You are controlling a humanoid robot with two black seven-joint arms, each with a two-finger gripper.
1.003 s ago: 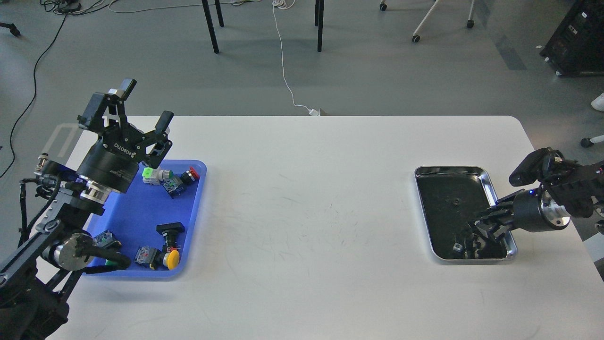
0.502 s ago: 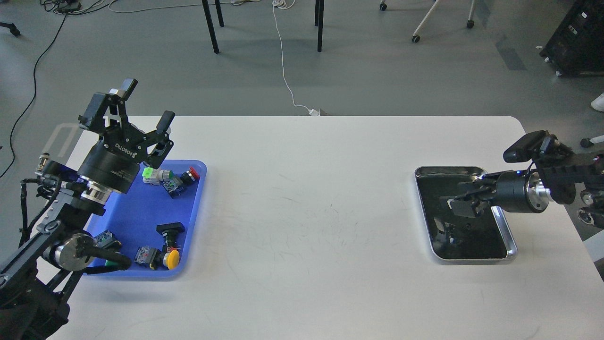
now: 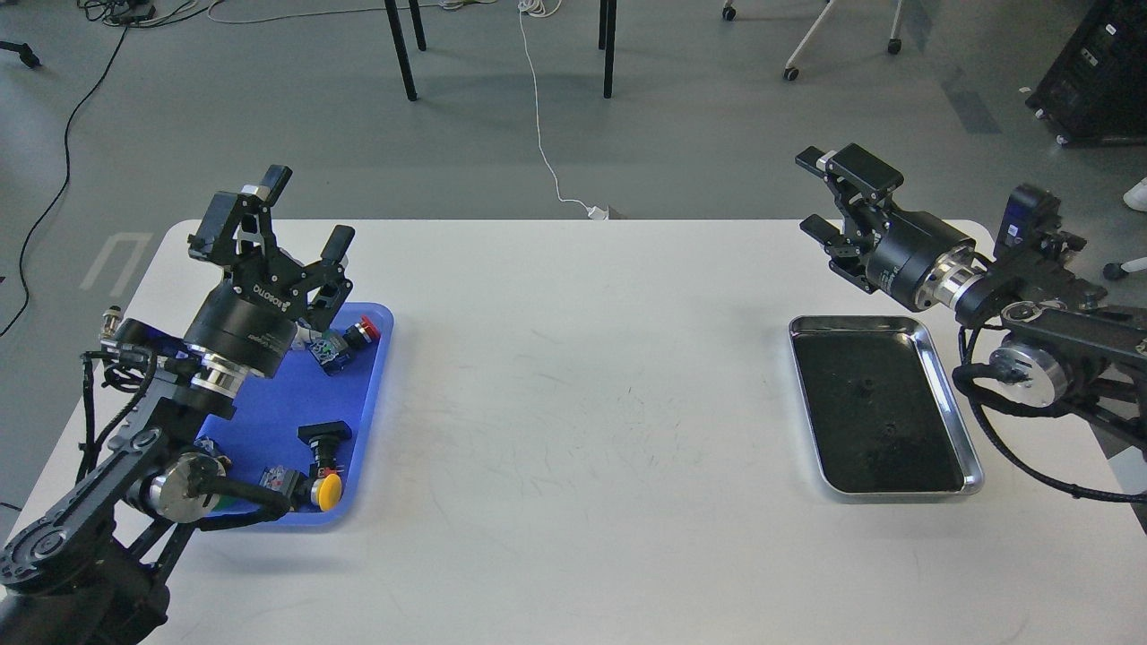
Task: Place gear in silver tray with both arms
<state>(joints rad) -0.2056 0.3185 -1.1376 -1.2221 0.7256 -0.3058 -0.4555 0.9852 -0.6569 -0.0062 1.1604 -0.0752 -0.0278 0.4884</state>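
The silver tray (image 3: 851,321) lies on the right side of the white table, and its dark floor shows only two tiny specks. I cannot make out a gear anywhere. My right gripper (image 3: 815,195) is open and empty, raised above the table just beyond the tray's far edge and pointing left. My left gripper (image 3: 305,210) is open and empty, raised over the far end of the blue tray (image 3: 296,394).
The blue tray at the left holds several push-button switches, among them a yellow one (image 3: 329,489), a red one (image 3: 366,330) and a black one (image 3: 324,435). My left arm covers the tray's left part. Chair legs and cables lie on the floor beyond.
My right gripper has risen out of the silver tray and swung up and back past its far edge. My left gripper has shifted a little to the right and stayed open.
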